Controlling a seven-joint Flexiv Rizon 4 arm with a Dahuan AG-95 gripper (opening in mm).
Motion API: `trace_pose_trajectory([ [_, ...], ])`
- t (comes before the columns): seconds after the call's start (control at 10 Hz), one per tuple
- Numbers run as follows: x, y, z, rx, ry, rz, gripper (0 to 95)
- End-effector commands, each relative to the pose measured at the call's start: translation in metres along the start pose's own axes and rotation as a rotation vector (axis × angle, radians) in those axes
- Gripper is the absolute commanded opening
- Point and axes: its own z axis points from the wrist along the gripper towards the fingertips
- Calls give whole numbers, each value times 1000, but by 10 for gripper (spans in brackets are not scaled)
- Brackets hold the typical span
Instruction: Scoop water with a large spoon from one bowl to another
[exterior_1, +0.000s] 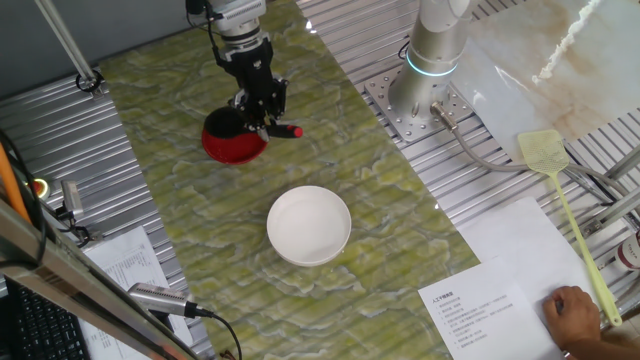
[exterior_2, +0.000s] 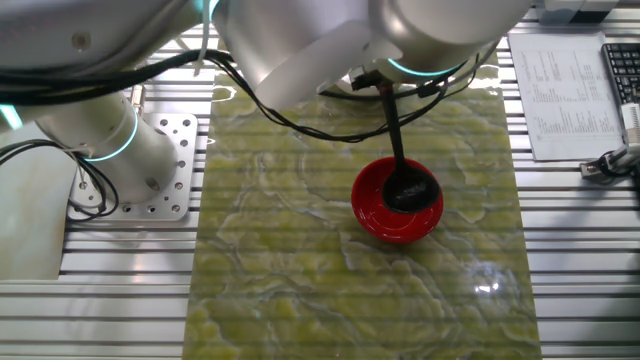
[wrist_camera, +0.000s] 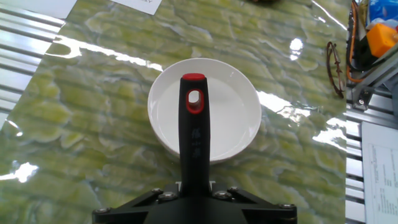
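Observation:
My gripper (exterior_1: 262, 112) is shut on the large spoon's black handle (wrist_camera: 193, 146), whose red tip (wrist_camera: 193, 79) sticks out toward the white bowl. That white bowl (exterior_1: 309, 225) sits mid-table, empty-looking, and in the hand view the white bowl (wrist_camera: 233, 112) lies straight behind the handle. The spoon's round head (exterior_2: 409, 190) hangs above the red bowl (exterior_2: 396, 205), with the thin handle (exterior_2: 394, 135) rising to my hand. The red bowl (exterior_1: 232, 140) lies under the gripper at the far end of the green mat. Water cannot be made out in either bowl.
A yellow-green fly swatter (exterior_1: 562, 200) lies on the right beside a printed sheet (exterior_1: 478, 310), and a person's hand (exterior_1: 575, 318) rests at the lower right corner. The arm's base (exterior_1: 432, 60) stands at the back right. Cables and clutter (exterior_1: 40, 190) line the left edge.

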Motion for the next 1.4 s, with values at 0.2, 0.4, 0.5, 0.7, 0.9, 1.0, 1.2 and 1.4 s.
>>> trace_pose_trajectory([
  [0.2, 0, 0, 0, -7, 1, 29, 0],
  [0.4, 0, 0, 0, -10, 28, 60, 0],
  [0.5, 0, 0, 0, -7, 27, 69, 0],
  [0.7, 0, 0, 0, 0, 18, 83, 0],
  [0.9, 0, 0, 0, -5, 13, 84, 0],
  [1.0, 0, 0, 0, -7, 14, 85, 0],
  [1.2, 1, 0, 0, -9, 13, 87, 0],
  [1.4, 2, 0, -1, -8, 9, 87, 0],
])
